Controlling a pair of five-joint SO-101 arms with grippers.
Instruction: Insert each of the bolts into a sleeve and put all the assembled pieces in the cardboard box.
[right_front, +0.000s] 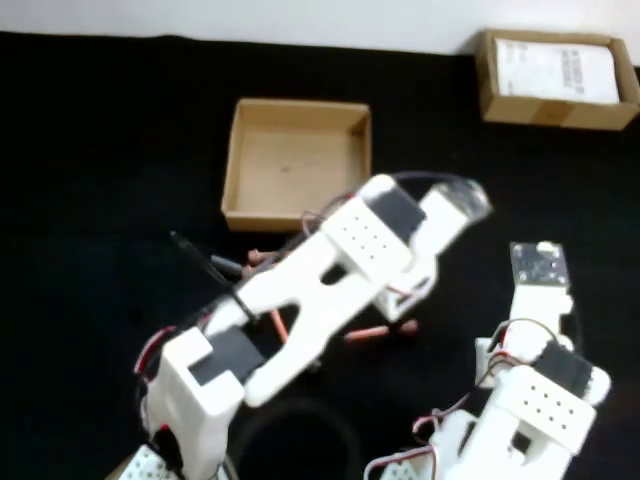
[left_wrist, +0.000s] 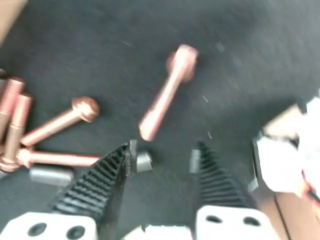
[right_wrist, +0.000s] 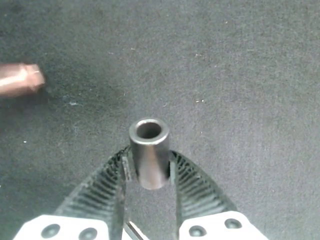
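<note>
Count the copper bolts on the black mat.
5. A lone bolt lies ahead of the left tool; an angled bolt and a flat bolt lie to one side; two paired bolts beyond them. Others may be hidden.

Cardboard box (right_front: 240, 160) open on top. Left arm (right_front: 320, 280) lies across the table (right_front: 100, 150) just before the box's near wall, over bolts (right_front: 366, 333). Left end effector (left_wrist: 164, 146) jaws apart, table between; single bolt (left_wrist: 167, 95) just ahead, loose sleeve (left_wrist: 143, 161) beside one finger. Open table beyond right end effector (right_wrist: 149, 153) and gripped sleeve (right_wrist: 149, 135).
</note>
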